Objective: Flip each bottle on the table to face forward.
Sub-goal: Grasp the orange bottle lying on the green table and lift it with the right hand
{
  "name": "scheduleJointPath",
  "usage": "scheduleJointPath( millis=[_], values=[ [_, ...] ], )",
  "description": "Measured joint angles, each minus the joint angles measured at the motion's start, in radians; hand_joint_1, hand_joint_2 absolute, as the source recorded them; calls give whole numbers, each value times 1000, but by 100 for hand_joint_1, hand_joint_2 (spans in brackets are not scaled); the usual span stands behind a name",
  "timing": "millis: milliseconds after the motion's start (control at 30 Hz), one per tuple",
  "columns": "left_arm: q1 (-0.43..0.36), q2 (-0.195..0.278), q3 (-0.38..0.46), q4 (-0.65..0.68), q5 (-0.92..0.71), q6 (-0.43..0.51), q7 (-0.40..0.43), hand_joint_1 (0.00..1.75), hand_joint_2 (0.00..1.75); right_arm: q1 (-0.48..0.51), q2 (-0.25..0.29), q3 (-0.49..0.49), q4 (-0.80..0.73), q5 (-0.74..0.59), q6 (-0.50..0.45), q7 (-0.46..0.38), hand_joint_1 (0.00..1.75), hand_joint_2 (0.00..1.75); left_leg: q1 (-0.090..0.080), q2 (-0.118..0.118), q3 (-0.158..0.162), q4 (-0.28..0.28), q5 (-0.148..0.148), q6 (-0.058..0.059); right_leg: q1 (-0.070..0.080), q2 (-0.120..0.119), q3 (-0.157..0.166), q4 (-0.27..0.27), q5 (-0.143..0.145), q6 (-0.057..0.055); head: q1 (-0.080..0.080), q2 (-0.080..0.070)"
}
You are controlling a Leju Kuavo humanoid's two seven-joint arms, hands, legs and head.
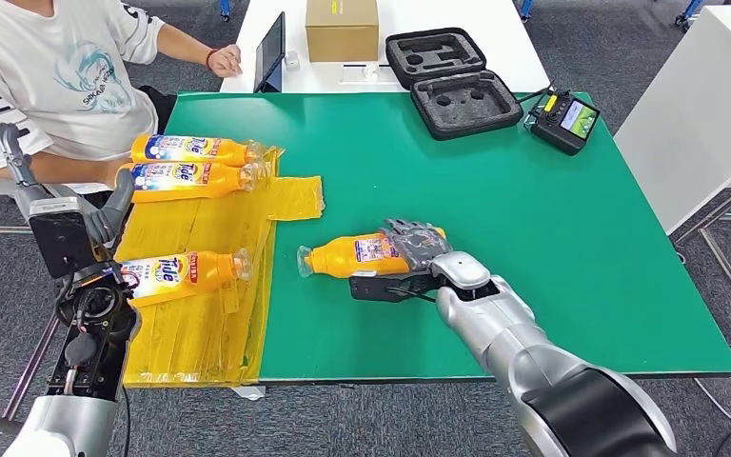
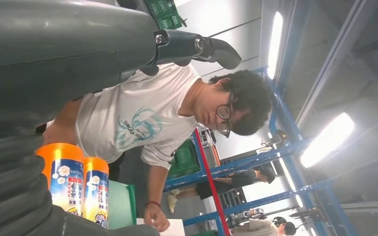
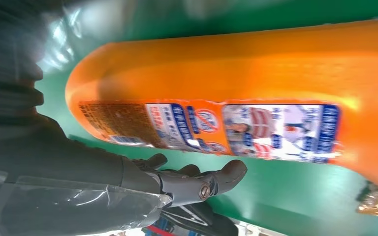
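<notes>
While its fingers are curled over the base end, an orange bottle (image 1: 362, 256) lying on the green tabletop (image 1: 552, 238) is gripped by the right hand (image 1: 415, 243); three bottles (image 1: 186, 272) are left on yellow sheeting (image 1: 200, 324) beside the spread left hand (image 1: 62, 205).

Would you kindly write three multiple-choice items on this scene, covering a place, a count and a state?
1. Where does the bottle under the right hand lie?
A. on the green mat
B. on the yellow sheet
C. in the foam case

2. How many bottles lie on the yellow sheet?
A. one
B. three
C. five

3. How do the bottles stand?
A. upright
B. stacked
C. on their sides

Answers: 1 A, green mat surrounds it; 2 B, two far, one near; 3 C, all lie flat.
</notes>
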Motion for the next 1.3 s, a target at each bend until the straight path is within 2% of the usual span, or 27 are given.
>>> scheduleJointPath(
  millis=[67, 300, 333, 433, 467, 900, 1200, 1300],
  values=[
    [0, 0, 0, 3, 14, 0, 0, 0, 175, -3, 7, 0, 7, -3, 15, 3, 44, 175, 0, 0, 0, 0, 0, 0, 0, 0, 0, 0, 0, 0, 0, 0],
    [0, 2, 0, 13, 50, 0, 0, 0, 175, -12, 18, 0, 24, -13, 58, 20, 44, 175, 0, 0, 0, 0, 0, 0, 0, 0, 0, 0, 0, 0, 0, 0],
    [0, 2, 0, 14, 51, 0, 0, 0, 175, -14, 19, 0, 25, -13, 59, 20, 68, 175, 0, 0, 0, 0, 0, 0, 0, 0, 0, 0, 0, 0, 0, 0],
    [0, 2, 0, 15, 52, 0, 0, 0, 175, -16, 21, 0, 30, -13, 60, 20, 166, 175, 0, 0, 0, 0, 0, 0, 0, 0, 0, 0, 0, 0, 0, 0],
    [0, 2, 0, 15, 52, 0, 0, 0, 175, -17, 21, 0, 31, -13, 64, 20, 175, 175, 0, 0, 0, 0, 0, 0, 0, 0, 0, 0, 0, 0, 0, 0],
    [0, 5, -2, 15, 78, -10, 0, 0, 175, -45, 21, -1, 43, -14, 199, 43, 175, 175, 0, 0, 2, 0, 0, 0, 0, 0, 1, 0, 0, 0, 0, 0],
    [0, 7, -2, 15, 86, -11, 0, 0, 175, -46, 21, -1, 43, -16, 208, 41, 175, 175, 0, 0, 3, 0, 0, 0, 0, 0, 2, 0, 0, 0, 0, 0],
    [2, 8, -2, 15, 88, -16, 0, 0, 175, -44, 20, -11, 43, -73, 194, -21, 175, 175, 0, 0, 3, 0, 0, 0, 0, 0, 2, 0, 0, 0, 0, 0]
  ],
)
